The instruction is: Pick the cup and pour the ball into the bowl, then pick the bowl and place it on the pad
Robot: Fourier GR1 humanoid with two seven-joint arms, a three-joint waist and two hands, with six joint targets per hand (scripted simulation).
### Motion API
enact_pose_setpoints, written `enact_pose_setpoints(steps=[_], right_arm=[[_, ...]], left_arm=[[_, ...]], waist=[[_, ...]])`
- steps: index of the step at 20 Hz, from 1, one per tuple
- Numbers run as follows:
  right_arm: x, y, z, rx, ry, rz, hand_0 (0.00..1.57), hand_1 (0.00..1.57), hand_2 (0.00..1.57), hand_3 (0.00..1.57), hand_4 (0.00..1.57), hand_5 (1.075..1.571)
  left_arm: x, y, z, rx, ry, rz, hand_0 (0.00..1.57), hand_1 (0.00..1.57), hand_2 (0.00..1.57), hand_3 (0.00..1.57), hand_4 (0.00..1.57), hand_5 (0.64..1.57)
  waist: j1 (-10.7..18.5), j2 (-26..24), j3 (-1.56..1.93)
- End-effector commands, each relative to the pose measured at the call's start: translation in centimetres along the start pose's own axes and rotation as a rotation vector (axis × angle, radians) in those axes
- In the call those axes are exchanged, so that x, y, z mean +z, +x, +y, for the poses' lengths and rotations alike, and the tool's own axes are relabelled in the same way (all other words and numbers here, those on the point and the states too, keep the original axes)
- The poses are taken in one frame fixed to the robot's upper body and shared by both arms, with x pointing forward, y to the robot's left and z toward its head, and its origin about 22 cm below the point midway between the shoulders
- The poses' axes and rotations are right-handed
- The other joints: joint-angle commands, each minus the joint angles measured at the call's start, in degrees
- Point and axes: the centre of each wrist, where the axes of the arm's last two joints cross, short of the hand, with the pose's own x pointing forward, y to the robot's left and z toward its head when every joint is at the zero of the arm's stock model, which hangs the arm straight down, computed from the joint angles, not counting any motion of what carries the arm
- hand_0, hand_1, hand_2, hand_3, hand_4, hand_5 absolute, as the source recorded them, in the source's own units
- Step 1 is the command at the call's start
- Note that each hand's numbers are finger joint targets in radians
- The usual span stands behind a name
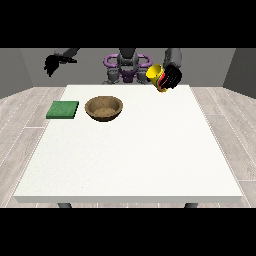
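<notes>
Front view: hand at the view's right [171,76] has its fingers wrapped round the yellow cup [156,75], raised and already tilted, well right of the wooden bowl [104,108]. Ball unseen. Risk: it spills onto the table [150,150] short of the bowl. Hand at the view's left [52,64] raised; fingers unclear. Green pad [62,110] beside the bowl.

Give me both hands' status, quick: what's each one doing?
Hand at the view's right: shut on the yellow cup, lifted and tilted.
Hand at the view's left: raised, holding nothing; fingers cannot be told.

The ball is hidden; fingers [172,76] cover part of the cup [155,72].
</notes>
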Motion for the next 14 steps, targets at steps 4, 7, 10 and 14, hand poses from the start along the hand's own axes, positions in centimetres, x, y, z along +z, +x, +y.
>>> enact_pose_setpoints(steps=[4, 7, 10, 14], right_arm=[[0.6, -0.1, -2.2, -0.010, -0.009, -0.034, 0.00, 0.00, 0.00, 0.00, 0.00, 1.569], [-0.2, -0.2, -1.0, -0.014, 0.011, 0.031, 0.00, 0.00, 0.00, 0.00, 0.00, 1.570], [-0.7, 1.0, -3.0, -0.013, -0.004, -0.017, 0.00, 0.00, 0.00, 0.00, 0.00, 1.570], [0.2, -0.8, -3.0, -0.024, -0.004, 0.044, 0.00, 0.00, 0.00, 0.00, 0.00, 1.571]], left_arm=[[-0.6, 4.1, -2.1, -0.154, 0.029, -0.032, 1.49, 1.49, 1.57, 1.57, 1.51, 1.267], [-2.1, 6.5, -2.0, -0.294, -0.013, -0.029, 1.50, 1.50, 1.57, 1.57, 1.52, 1.241], [-3.5, 8.6, -1.0, -0.432, 0.032, -0.129, 1.56, 1.56, 1.57, 1.57, 1.57, 1.207], [-3.6, 13.1, -2.7, -0.637, 0.003, -0.258, 1.54, 1.54, 1.57, 1.57, 1.48, 1.334]], waist=[[-0.7, 1.1, -0.04], [-1.5, -3.3, -0.01], [-1.1, -0.8, 0.03], [0.1, -3.1, 0.09]])
